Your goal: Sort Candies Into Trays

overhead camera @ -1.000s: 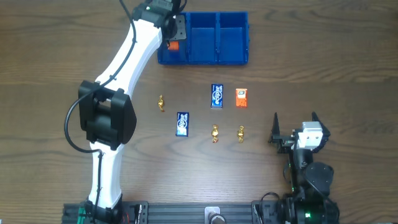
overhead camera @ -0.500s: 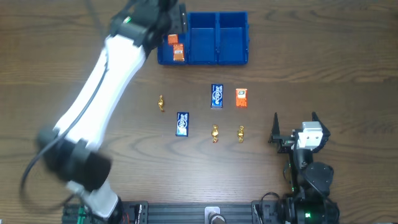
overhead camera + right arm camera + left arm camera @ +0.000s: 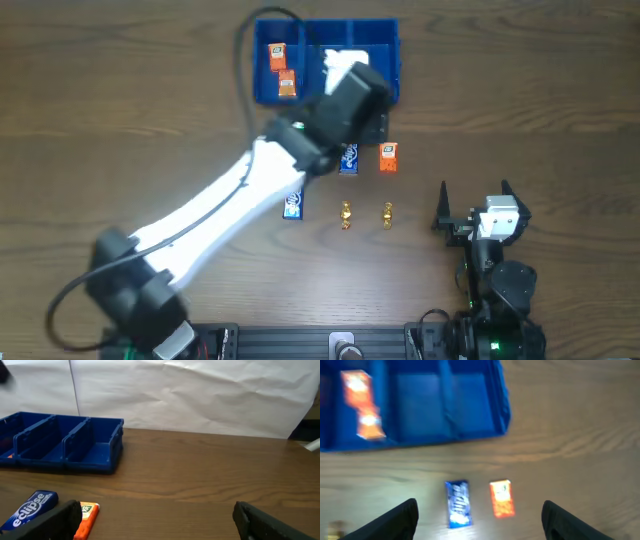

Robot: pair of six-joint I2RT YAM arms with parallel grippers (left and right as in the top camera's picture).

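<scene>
**Two packets inside one wide span: a double pick is the hazard**

The left arm's jaws are held wide and empty above the worktop [image 3: 560, 90], near the blue tray [image 3: 262, 98]. In the left wrist view a blue candy packet [image 3: 458, 503] and an orange candy packet [image 3: 501, 498] are seen lying side by side, near but apart. Both sit inside the span of the open jaws, and the midline falls between them.

If a descent were made on this line, both packets could be caught together. Alternatively, one could be nudged aside and skewed while the other is closed on. A mixed pair dropped into one compartment would spoil the sort. Which packet is being aimed at cannot be told, since the wrist view is blurred.

Two sorted orange packets [image 3: 278, 57] lie in the tray's left compartment, so the orange one is judged to belong there. A second blue packet [image 3: 292, 208] lies partly under the left arm, with two gold candies [image 3: 345, 214] close by, and these could be brushed by a low sweep.

The right arm's jaws are likewise wide and empty, held well apart from the candies
</scene>
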